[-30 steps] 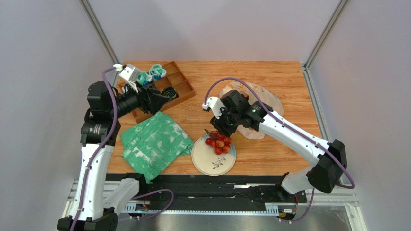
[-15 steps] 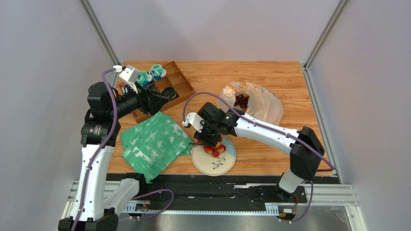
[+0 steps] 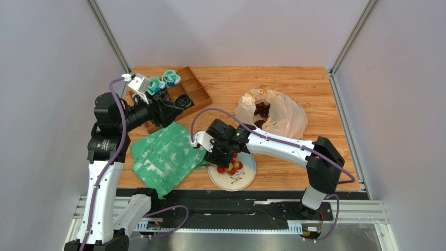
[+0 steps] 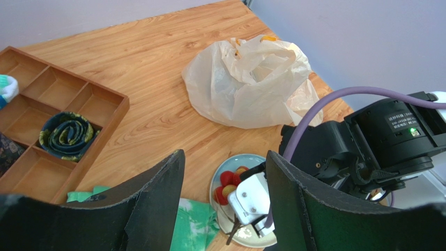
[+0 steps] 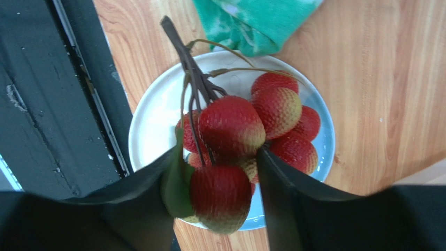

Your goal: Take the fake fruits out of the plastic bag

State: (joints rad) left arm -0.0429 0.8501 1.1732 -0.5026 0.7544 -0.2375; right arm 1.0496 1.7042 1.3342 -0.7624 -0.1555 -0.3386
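Right gripper [image 5: 219, 157]: the jaws are opening to release the cluster of red fruits [image 5: 230, 125]. One red-and-yellow ball and a green leaf are loose between the two fingers. The remaining balls and the brown stem project forward past the fingertips. Whether the cluster touches the surface beneath it cannot be determined.

Directly below the jaws is a pale plate [image 5: 152, 104] with a blue rim, and the cluster lies within its outline. Just beyond the stem tip, a corner of the green cloth [image 5: 251, 21] meets the plate's edge. The wooden table [image 5: 366, 104] shows on either side of the jaws.

Overhead view: the right gripper [image 3: 222, 157] sits over the plate [image 3: 241, 180], on the side nearest the green cloth [image 3: 162, 157]. The red balls of the cluster [image 3: 230, 166] show just beside it.

Well behind these jaws, across bare table [image 3: 293, 83], the plastic bag [image 3: 277, 117] lies slumped with its mouth open. A dark grape bunch [image 3: 260, 109] is visible inside it.

Left gripper [image 4: 225, 157]: the jaws are spread and nothing is between them. They hang above the table. Off to their right are the plate [image 4: 238, 158], the cluster [image 4: 227, 183] and the right arm's wrist. The plastic bag [image 4: 251, 83] lies ahead of the jaws. The wooden tray [image 4: 112, 97] is off to their left, with a rolled dark band [image 4: 68, 135] in one compartment.

Overhead, the left gripper [image 3: 170, 110] is at the near edge of the tray [image 3: 196, 94].
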